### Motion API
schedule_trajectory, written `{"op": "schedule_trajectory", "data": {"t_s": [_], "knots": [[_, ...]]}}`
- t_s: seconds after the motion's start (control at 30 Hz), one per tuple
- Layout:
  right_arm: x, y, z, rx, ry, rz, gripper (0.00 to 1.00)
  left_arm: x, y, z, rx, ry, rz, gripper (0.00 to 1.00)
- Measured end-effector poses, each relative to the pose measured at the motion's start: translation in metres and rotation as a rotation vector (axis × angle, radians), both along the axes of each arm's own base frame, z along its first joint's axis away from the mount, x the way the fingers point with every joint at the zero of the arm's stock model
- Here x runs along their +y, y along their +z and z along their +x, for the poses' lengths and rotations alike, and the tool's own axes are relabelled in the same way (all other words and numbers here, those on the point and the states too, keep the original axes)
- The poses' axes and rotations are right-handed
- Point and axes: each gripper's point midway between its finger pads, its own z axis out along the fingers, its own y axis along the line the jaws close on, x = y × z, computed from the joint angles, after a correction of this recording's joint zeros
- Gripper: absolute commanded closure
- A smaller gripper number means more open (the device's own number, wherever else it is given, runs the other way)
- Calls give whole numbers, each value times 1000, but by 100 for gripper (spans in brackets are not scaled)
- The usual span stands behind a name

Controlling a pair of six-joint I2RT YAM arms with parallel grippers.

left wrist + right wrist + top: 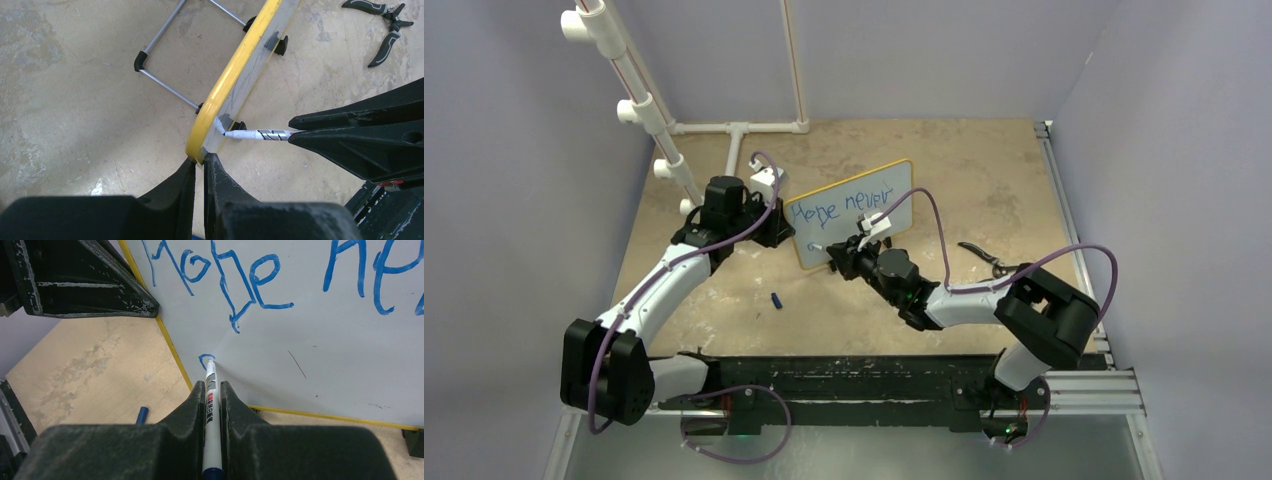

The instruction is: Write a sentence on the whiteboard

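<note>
Seen from above, the whiteboard (pixel 832 230) stands tilted on the tan table (pixel 984 170), between the two arms. The sentence (pixel 849 203) on it is blue and reads "Hope never". The left hand (pixel 776 225) is at the board's left edge. The right hand (pixel 849 255) is low in front of the board. A small blue cap (pixel 776 299) lies on the table, and pliers (pixel 984 258) lie off to the right.

Seen from the left wrist, the left hand is closed tight on the board's yellow frame, at a corner. A white marker (pixel 260 134) pokes its tip at the board just beside that corner.

Seen from the right wrist, the right hand is closed on the marker and grips it. The tip touches the board under "Hope", at a small blue curl (pixel 204 358).
</note>
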Motion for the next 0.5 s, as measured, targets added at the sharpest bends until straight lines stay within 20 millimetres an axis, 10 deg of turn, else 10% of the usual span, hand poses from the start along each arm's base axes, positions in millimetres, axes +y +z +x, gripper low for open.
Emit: {"op": "schedule_trajectory", "data": {"t_s": [0.5], "knots": [[0, -3, -3, 3, -12, -10, 100, -1, 0, 0, 1, -2, -1, 100]]}}
